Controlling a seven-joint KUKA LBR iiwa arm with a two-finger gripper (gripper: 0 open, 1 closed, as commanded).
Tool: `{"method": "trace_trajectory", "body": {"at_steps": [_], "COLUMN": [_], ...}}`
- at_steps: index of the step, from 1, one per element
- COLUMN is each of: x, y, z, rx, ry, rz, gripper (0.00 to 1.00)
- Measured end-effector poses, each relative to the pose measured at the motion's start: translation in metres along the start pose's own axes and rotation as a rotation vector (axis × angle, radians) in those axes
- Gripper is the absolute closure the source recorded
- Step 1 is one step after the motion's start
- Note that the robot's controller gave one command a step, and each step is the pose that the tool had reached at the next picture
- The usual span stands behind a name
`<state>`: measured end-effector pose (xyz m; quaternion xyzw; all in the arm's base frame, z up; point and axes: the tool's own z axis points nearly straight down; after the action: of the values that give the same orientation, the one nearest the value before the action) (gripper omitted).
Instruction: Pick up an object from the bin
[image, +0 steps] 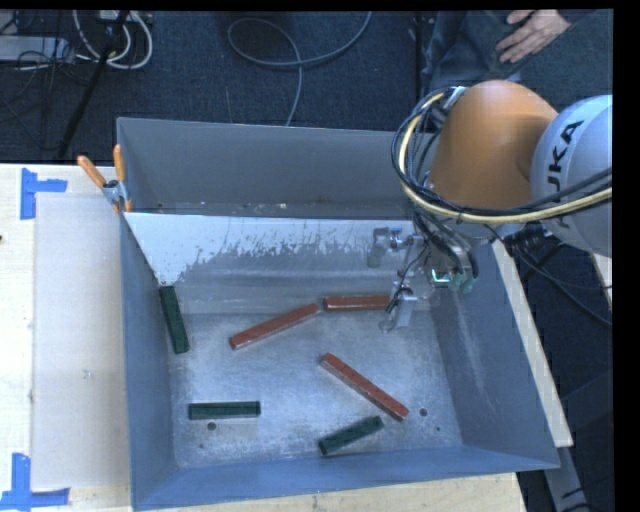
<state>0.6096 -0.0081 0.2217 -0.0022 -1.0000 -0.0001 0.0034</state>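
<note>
My gripper hangs low at the bin's back right, its tips just at the right end of a short red-brown bar lying along the back of the floor. A longer red-brown bar lies slanted to the left of it, its upper end almost meeting the short bar. Another red-brown bar lies diagonally in front of the gripper, toward the bin's middle right. I see nothing between the fingers.
Three dark green bars lie apart: one along the left wall, one flat at the front left, one at the front middle. The arm with its orange cover and cables looms over the bin's right rear corner.
</note>
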Motion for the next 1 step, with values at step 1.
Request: {"method": "trace_trajectory", "body": {"at_steps": [1], "x": [0.0650], "y": [-0.0146], "z": [0.1559], "rx": [-0.001], "ry": [0.000], "rz": [0.300], "gripper": [0.00]}}
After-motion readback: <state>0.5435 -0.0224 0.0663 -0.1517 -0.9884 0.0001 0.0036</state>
